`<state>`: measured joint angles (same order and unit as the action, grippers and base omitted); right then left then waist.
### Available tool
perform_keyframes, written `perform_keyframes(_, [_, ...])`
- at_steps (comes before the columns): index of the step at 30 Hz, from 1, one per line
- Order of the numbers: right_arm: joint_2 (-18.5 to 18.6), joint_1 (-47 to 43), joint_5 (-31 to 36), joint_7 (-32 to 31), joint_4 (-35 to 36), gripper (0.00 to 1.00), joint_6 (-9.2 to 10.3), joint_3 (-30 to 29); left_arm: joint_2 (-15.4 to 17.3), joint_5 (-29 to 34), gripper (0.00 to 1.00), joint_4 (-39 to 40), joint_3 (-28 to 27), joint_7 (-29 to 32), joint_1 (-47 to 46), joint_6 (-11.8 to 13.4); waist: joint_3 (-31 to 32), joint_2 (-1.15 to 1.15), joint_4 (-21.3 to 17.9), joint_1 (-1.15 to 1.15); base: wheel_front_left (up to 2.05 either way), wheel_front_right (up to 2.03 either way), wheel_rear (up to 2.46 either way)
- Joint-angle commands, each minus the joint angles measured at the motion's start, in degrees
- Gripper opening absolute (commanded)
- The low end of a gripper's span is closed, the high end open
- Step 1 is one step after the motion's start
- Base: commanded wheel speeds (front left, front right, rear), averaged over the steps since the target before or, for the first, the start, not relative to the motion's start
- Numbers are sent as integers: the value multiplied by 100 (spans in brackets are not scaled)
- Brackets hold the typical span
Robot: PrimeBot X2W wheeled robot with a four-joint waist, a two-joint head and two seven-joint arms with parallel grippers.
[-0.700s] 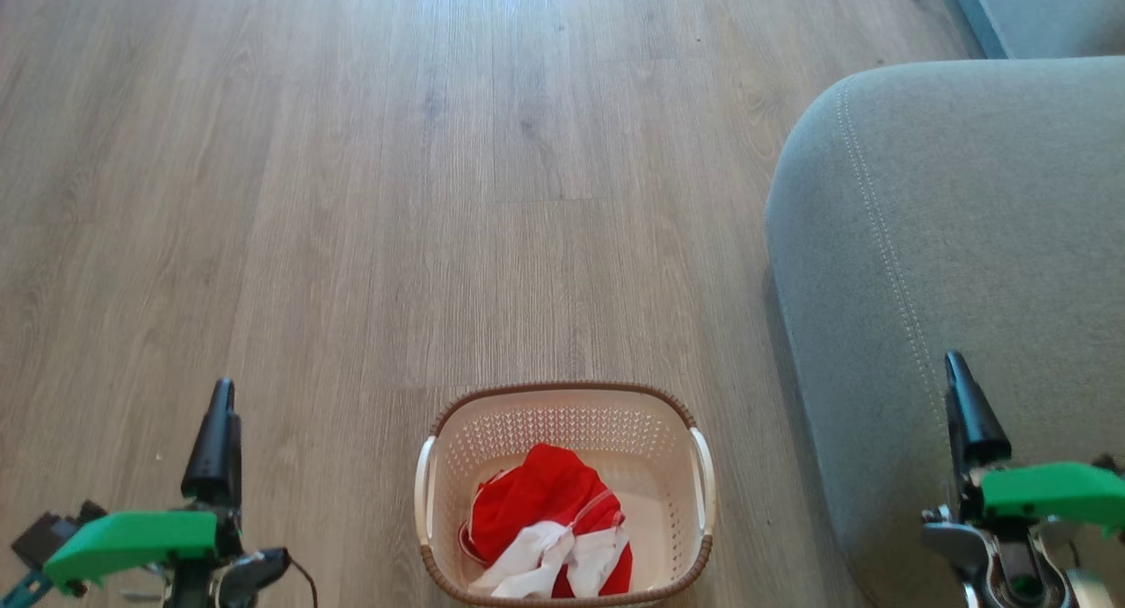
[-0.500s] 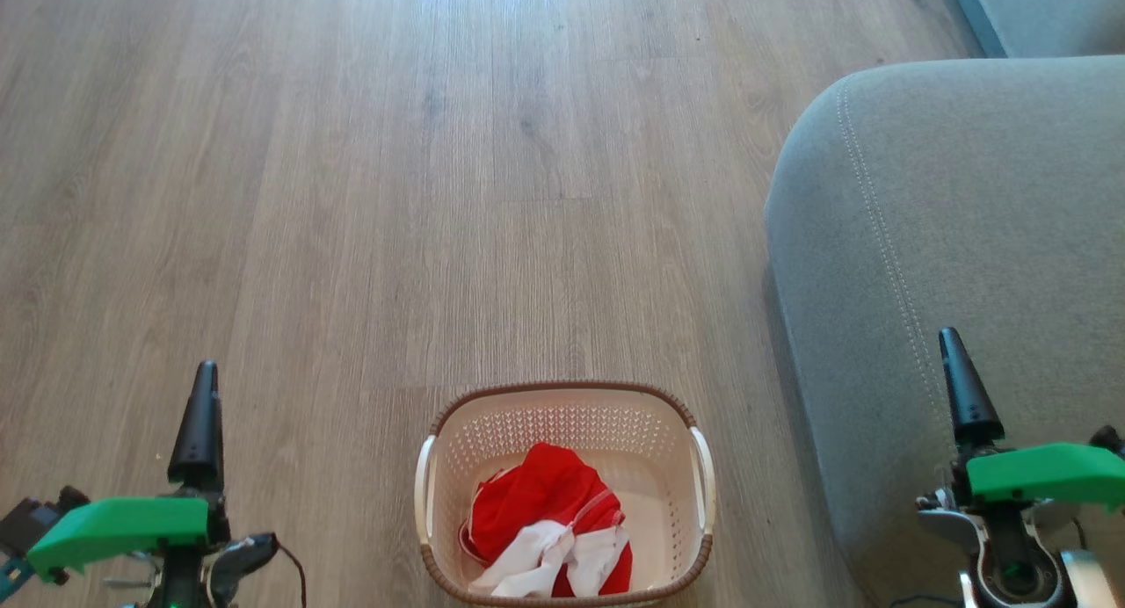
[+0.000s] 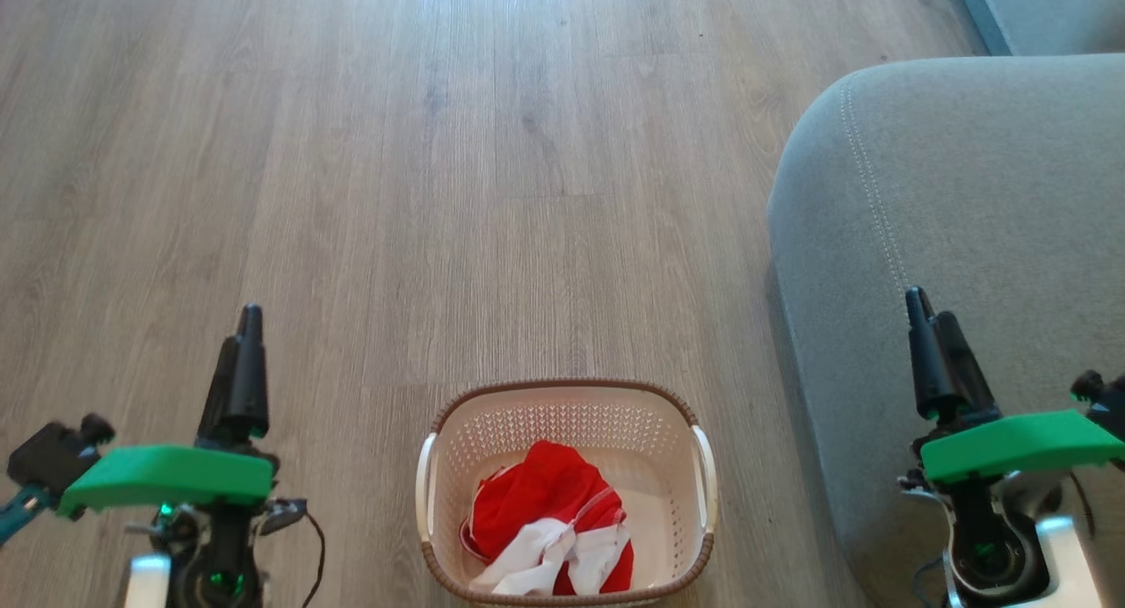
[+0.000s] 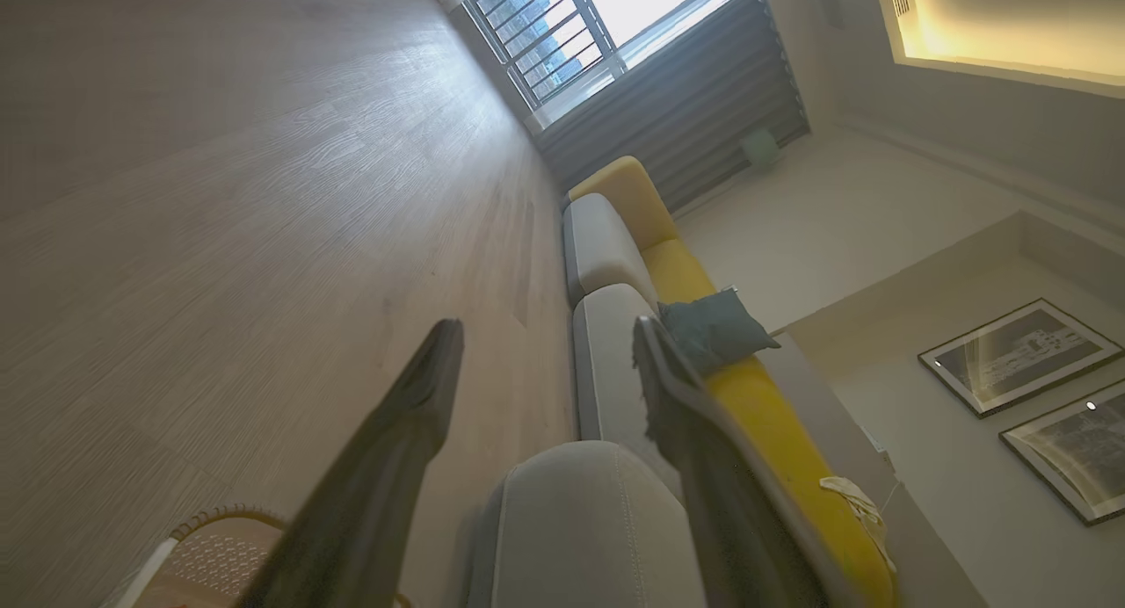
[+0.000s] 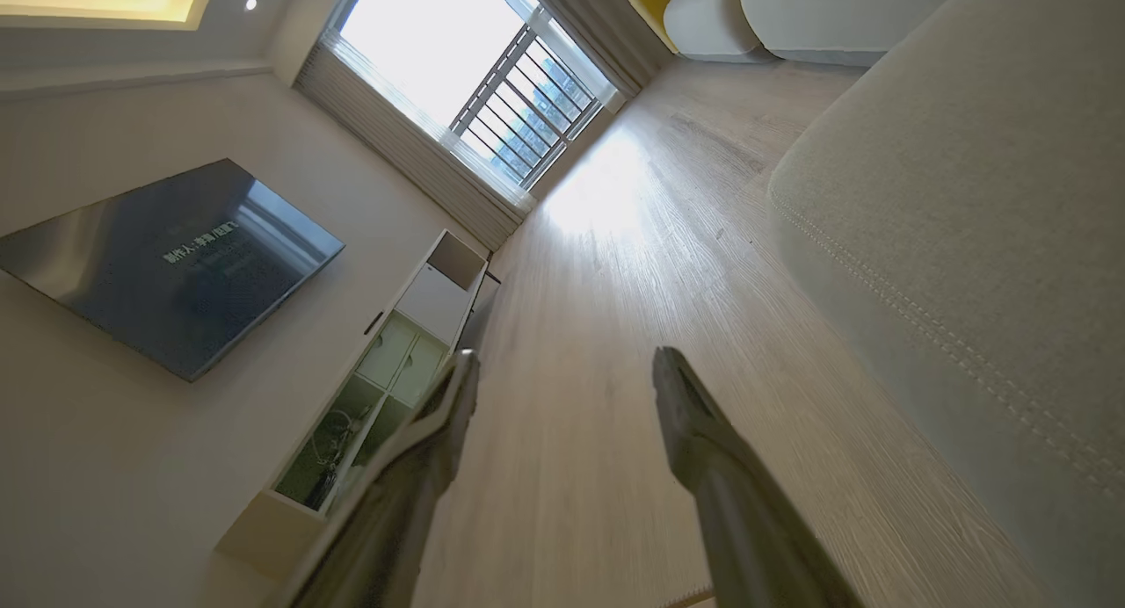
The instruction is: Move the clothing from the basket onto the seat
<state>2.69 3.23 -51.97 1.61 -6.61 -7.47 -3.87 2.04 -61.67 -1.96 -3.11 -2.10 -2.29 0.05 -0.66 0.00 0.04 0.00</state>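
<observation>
the left gripper (image 3: 242,329) is seen at the lower left of the head view. its two dark fingers (image 4: 413,415) are held well apart and clamped on nothing, as the left wrist view makes plain. the right gripper (image 3: 930,307) is seen at the lower right against the seat (image 3: 967,195), its fingers (image 5: 703,432) likewise spread wide.

both are raised above a pale wood-grain floor (image 3: 457,151), by which most of the head view is taken up. the basket (image 3: 562,386) is set on that floor at the bottom centre, between the two grippers and apart from each. the clothing (image 3: 540,503) is bunched inside it, red above and white toward the lower edge. the seat is placed just right of the basket, its rounded corner marked by pale stitching.

in the right wrist view a barred window (image 5: 457,54) is shown at the top, a dark wall screen (image 5: 167,256) at the left and a low cabinet (image 5: 395,344) below it. in the left wrist view a yellow sofa back (image 4: 694,283), a dark cushion (image 4: 714,327) and framed pictures (image 4: 1019,353) are shown at the right.
</observation>
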Motion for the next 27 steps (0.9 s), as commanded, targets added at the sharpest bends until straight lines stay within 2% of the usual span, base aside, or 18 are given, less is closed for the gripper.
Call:
perform_keyframes(1, [115, 393, 226, 93, 294, 100, -2, 51, 48, 198, 100, 305, -21, -53, -325, 56, -1, 0, 4, 0, 0, 0, 0])
perform_keyframes(10, [187, 455, 1126, 245, 540, 100, -2, 273, 52, 1387, 100, 634, 592, -204, -377, 600, 6, 0, 11, 0, 0, 0, 0])
perform_keyframes(16, [175, 443, 1548, 346, 534, 100, -2, 369, 119, 1962, 100, 623, 939, -304, -355, 783, 4, 0, 5, 0, 0, 0, 0])
perform_keyframes(23, [202, 457, 1987, 464, 517, 100, -2, 518, 304, 2586, 100, 684, 1342, -422, -437, 1284, -20, 0, -6, 0, 0, 0, 0])
perform_keyframes(27, [200, 478, 2201, 532, 491, 100, -2, 603, 467, 2953, 100, 683, 1637, -489, -500, 1684, -34, 0, -1, 0, 0, 0, 0])
